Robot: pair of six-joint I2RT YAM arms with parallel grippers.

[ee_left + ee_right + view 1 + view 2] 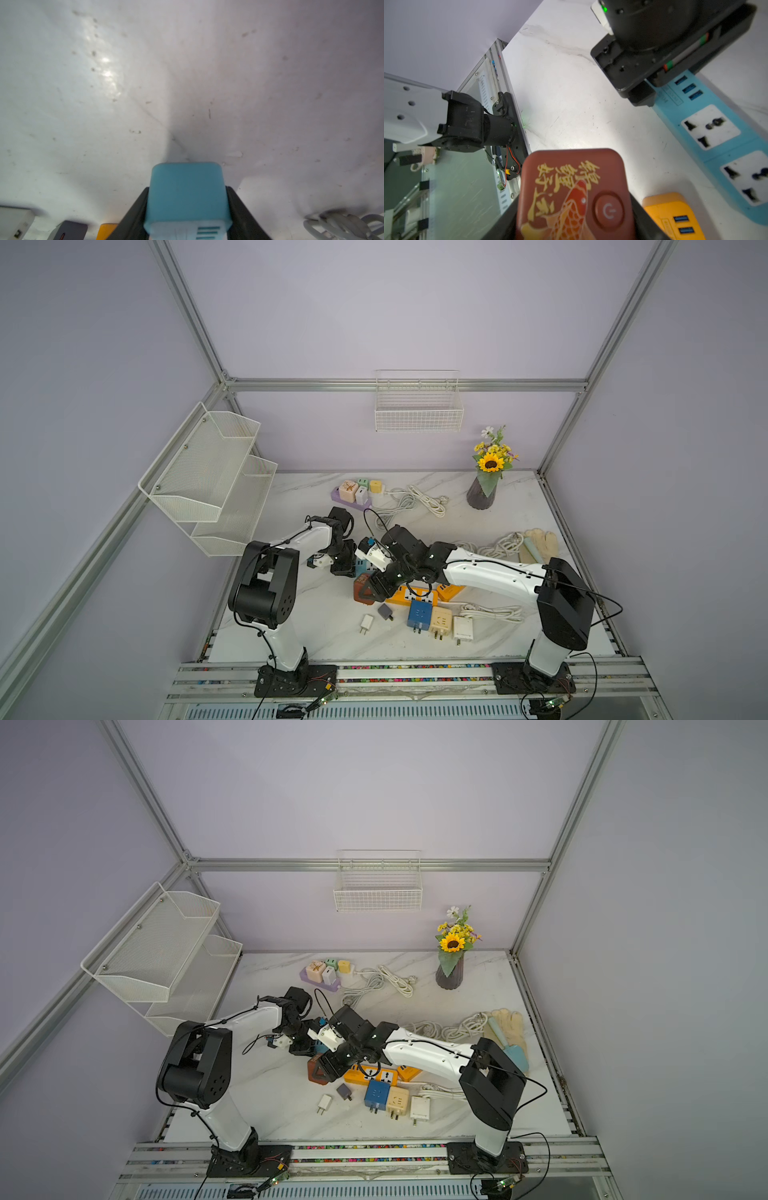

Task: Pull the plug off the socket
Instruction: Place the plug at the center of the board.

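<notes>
Nearest, the right gripper (369, 593) pinches the red koi plug (571, 193), apparently clear of any socket, just beside the orange strip (675, 218). Beyond, the left gripper (187, 209) clamps the blue power strip (710, 126) by its end. Pulling looks done; next, carry the plug aside and release

The red-brown adapter (571, 197) bears gold Chinese characters, not decipherable here, and a power symbol on its round button (609, 209). Lettering beside the USB ports of the blue power strip (712, 155) is blurred.
</notes>
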